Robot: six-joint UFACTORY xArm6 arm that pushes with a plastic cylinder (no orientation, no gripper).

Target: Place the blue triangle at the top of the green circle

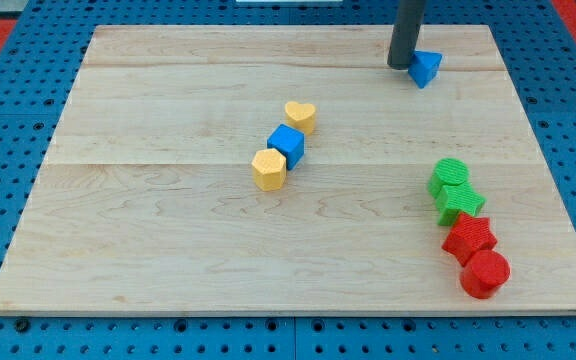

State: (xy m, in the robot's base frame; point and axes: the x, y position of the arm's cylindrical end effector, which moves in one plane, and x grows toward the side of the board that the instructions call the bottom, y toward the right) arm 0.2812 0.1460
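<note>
Resting near the top edge of the surface (168,250): blue triangle (425,67), my tip (399,66) touching its left side; no gripper, nothing held. Green circle (449,176) well below, toward the right edge, just above a green star (460,202). Open board lies between triangle and circle.

Rod right of centre near the far edge of the wooden surface (168,250)

My tip (400,66) touches the left side of the blue triangle (425,67). The green circle (449,175) sits well nearer on the right, heading a line of green star (461,203), red star (469,238) and red circle (485,274).
</note>
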